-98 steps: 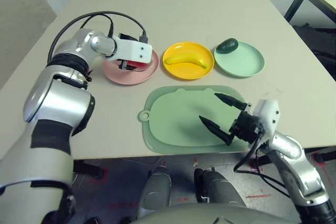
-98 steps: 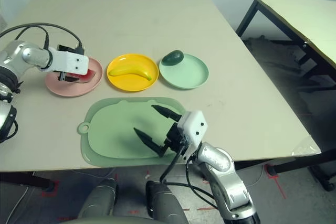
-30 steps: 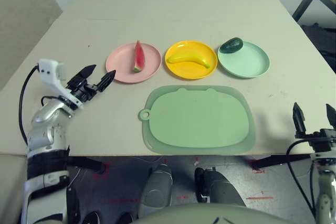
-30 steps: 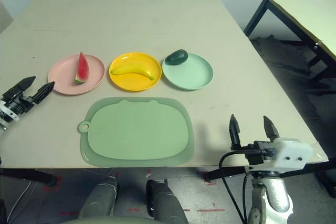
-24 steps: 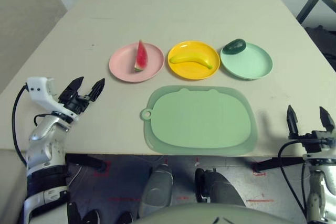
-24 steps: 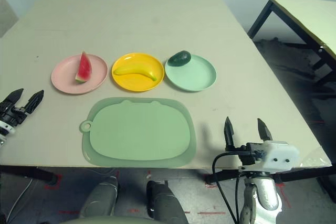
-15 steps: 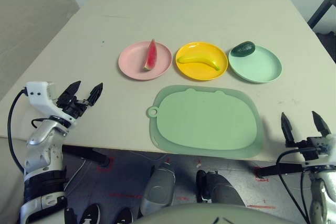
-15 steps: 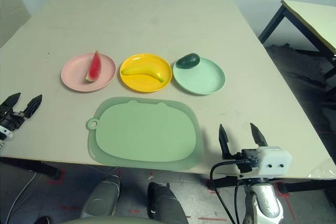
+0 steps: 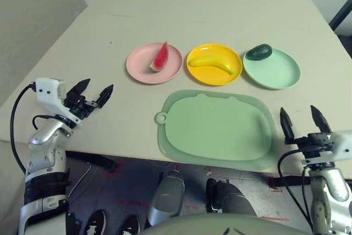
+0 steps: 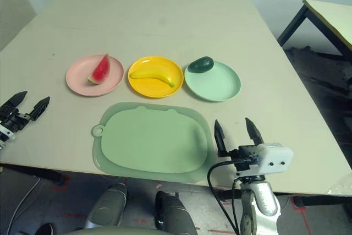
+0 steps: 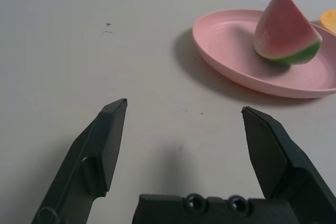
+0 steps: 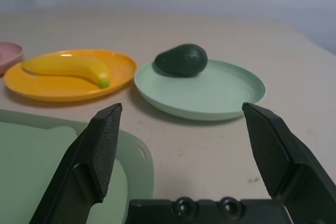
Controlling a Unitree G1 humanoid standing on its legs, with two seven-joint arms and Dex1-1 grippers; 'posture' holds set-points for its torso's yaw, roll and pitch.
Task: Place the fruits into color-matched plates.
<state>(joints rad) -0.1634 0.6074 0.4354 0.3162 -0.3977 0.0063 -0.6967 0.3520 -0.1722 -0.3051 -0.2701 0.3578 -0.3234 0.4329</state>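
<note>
Item 1. Watermelon wedge [image 9: 160,57]: lies on the pink plate [image 9: 144,69], ahead of our left gripper [image 9: 92,93] and off to the side of its fingers [image 11: 107,145], well apart from them.

Item 2. Banana [image 9: 213,64]: lies in the yellow plate [image 9: 199,75], ahead of both pairs of fingers, well apart from each.

Item 3. Avocado [image 9: 258,52]: sits at the far rim of the mint green plate [image 9: 280,75], ahead of our right gripper [image 9: 300,122], well apart.

Item 4. Grippers: both spread wide and empty, low over the near table [image 9: 99,42] edge. Right fingers [image 10: 220,137] stand just beside the near corner of the green mat [image 9: 214,130].

Item 5. Status, as we judge it: every fruit rests on its matching plate; nothing left to carry.

Item 6. Risks:
- A forward sweep of the left arm could clip the pink plate's rim and tip the wedge out.
- The right fingers, dropping or swinging inward, could catch the mat's edge and drag it into the plates.
- The avocado, near the rim, would probably roll off if its plate is nudged.
</note>
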